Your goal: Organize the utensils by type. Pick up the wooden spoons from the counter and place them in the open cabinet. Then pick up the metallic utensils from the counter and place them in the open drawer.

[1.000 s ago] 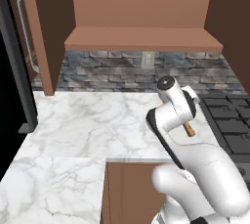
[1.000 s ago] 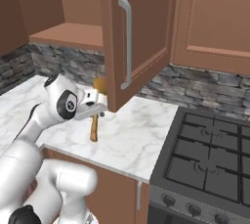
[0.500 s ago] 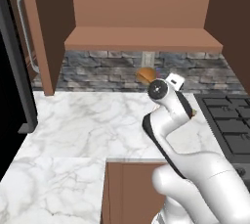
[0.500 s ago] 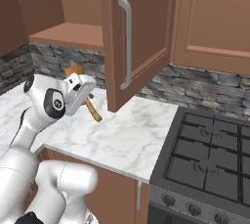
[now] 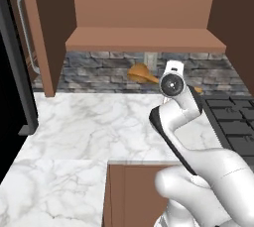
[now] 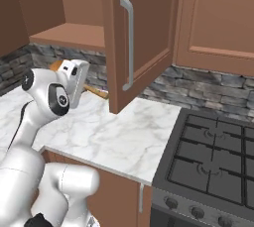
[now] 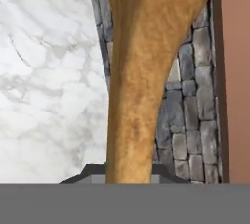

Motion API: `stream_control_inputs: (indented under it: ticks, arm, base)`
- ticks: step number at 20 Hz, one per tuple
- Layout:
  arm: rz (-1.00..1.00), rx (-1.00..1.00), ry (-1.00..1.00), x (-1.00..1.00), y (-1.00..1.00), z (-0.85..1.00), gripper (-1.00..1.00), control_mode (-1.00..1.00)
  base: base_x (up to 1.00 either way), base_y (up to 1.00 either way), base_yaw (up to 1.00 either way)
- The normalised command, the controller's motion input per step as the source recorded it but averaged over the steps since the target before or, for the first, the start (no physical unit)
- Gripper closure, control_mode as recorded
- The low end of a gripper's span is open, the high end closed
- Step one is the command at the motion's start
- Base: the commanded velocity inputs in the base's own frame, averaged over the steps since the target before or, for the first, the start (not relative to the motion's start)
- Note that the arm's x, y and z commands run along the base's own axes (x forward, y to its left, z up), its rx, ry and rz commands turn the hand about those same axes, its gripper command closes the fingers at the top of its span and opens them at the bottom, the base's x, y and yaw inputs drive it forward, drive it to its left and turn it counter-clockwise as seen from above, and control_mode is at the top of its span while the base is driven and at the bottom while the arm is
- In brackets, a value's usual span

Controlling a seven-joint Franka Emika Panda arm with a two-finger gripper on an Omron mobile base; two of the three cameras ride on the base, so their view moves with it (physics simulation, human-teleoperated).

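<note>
Golden-brown wood fills the middle of the hand view: the long-handled wooden spoon with its round bowl (image 7: 141,61) runs up the frame from between the two dark finger tips, which clasp its handle. In the left base view the spoon's bowl shows at upper centre, in front of the grey stone backsplash (image 5: 94,70) and just left of the white two-finger gripper (image 5: 173,72); it is held off the white marble-veined counter (image 5: 99,127) and below the bare shelf of the open brown wooden cabinet (image 5: 144,40). In the right base view the gripper sits at centre left, near the edge of the open cabinet door with its silver bar handle (image 6: 130,42).

The risk, as I judge it, is the lift onto the shelf. The bowl juts well beyond the fingers, so it could strike the shelf's front lip or the door, twisting the handle in a thin grip and dropping the spoon.
</note>
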Motion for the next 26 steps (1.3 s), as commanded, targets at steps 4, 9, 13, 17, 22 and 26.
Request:
stream_control_inputs:
  ticks: [4, 9, 13, 17, 22, 26]
  arm:
    - [0.00, -0.15, 0.03, 0.09, 0.19, 0.56, 1.00, -1.00]
    - [0.00, -0.14, 0.18, 0.11, 0.13, 0.61, 1.00, -1.00]
    - [0.00, -0.06, 0.32, 0.25, 0.01, 0.62, 1.00, -1.00]
    - [0.07, 0.00, 0.29, 0.34, 0.00, 0.56, 1.00, -1.00]
    - [0.07, -0.04, 0.18, 0.32, 0.00, 0.50, 1.00, -1.00]
    - [0.06, -0.08, 0.07, 0.16, 0.01, 0.36, 1.00, -1.00]
  base:
    - [0.00, 0.00, 0.00]
    - [0.00, 0.00, 0.00]
    - [0.00, 0.00, 0.00]
    - [0.00, 0.00, 0.00]
    - [0.00, 0.00, 0.00]
    - [0.00, 0.00, 0.00]
